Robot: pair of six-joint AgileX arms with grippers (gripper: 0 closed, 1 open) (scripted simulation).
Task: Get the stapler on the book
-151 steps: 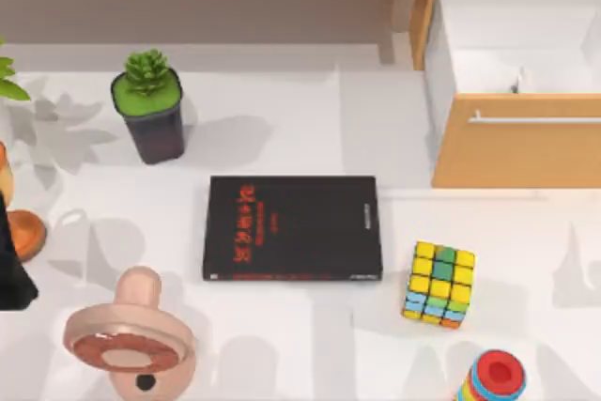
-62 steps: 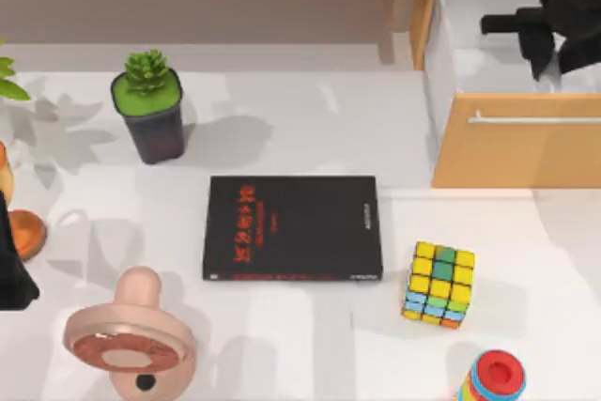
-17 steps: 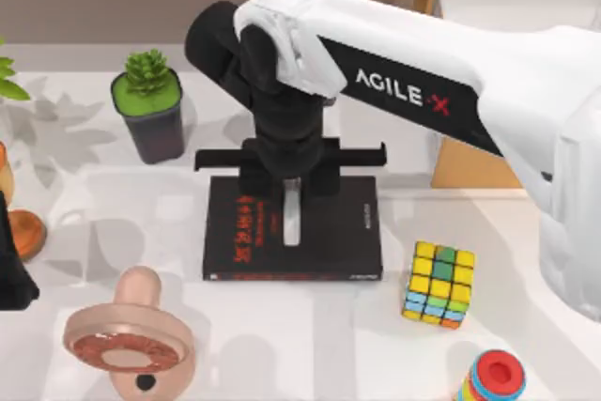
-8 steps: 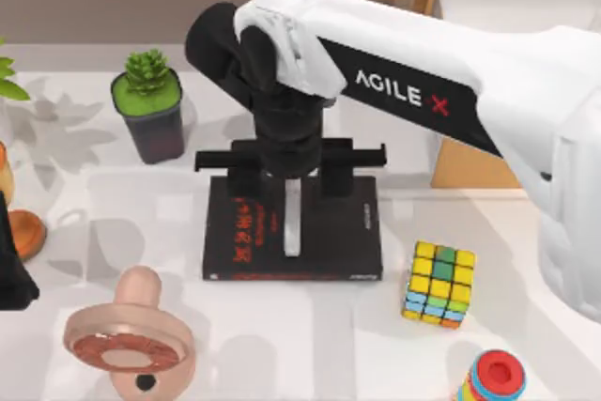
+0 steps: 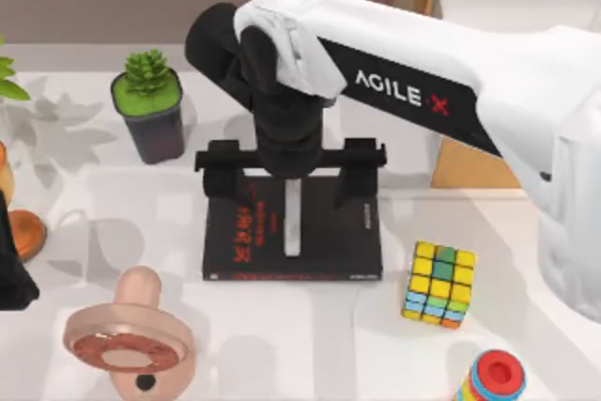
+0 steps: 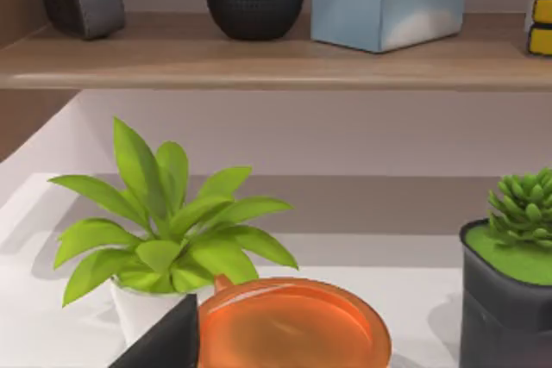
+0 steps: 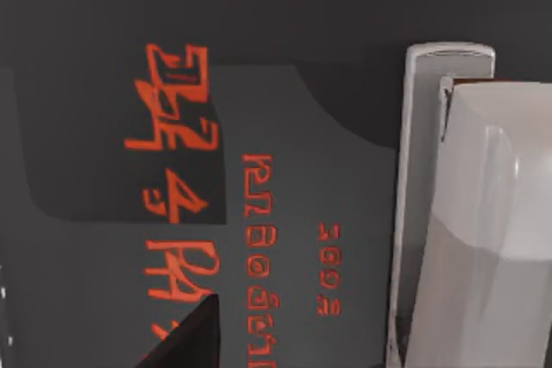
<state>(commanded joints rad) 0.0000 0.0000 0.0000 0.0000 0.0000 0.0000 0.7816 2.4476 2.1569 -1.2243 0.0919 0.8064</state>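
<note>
The black book (image 5: 324, 232) with red lettering lies flat in the middle of the table. The slim pale stapler (image 5: 292, 218) lies on its cover, pointing toward the table's front edge. My right gripper (image 5: 292, 191) hangs over the book's far edge, open wide, its fingers (image 5: 362, 171) standing well apart on either side of the stapler and not touching it. In the right wrist view the stapler (image 7: 448, 213) rests on the book's cover (image 7: 285, 84) beside the red letters. My left arm (image 5: 11, 269) is parked at the table's left edge.
A potted succulent (image 5: 148, 115) stands behind the book to the left. A colour cube (image 5: 439, 284) sits right of the book, a striped ring toy (image 5: 493, 377) at the front right, a pink bell-like object (image 5: 131, 335) at the front left. An open wooden drawer (image 5: 512, 138) is at the back right.
The right gripper's fingers have spread apart and let go of the stapler, which stays lying on the book. The arm itself has barely moved.
</note>
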